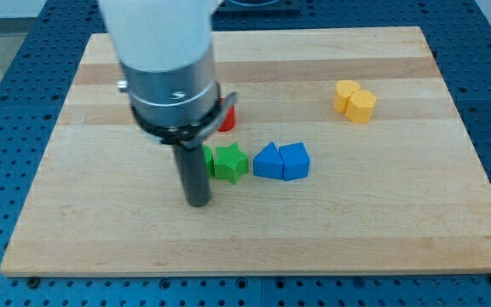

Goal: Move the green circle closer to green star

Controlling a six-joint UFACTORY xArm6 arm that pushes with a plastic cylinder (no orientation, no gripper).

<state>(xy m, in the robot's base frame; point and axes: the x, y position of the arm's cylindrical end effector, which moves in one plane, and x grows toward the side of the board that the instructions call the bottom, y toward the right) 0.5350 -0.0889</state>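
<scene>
The green star (229,163) lies near the middle of the wooden board (356,213). Just to its left a sliver of a second green block (207,158), likely the green circle, shows beside the rod; most of it is hidden behind the rod, and it looks close to or touching the star. My tip (198,203) rests on the board just below and left of the green star, right under the hidden green block.
Two blue blocks (281,161) sit side by side right of the star. A red block (226,118) is partly hidden behind the arm above the star. Two yellow blocks (355,101) sit at the upper right. The arm's body (164,60) covers the upper left.
</scene>
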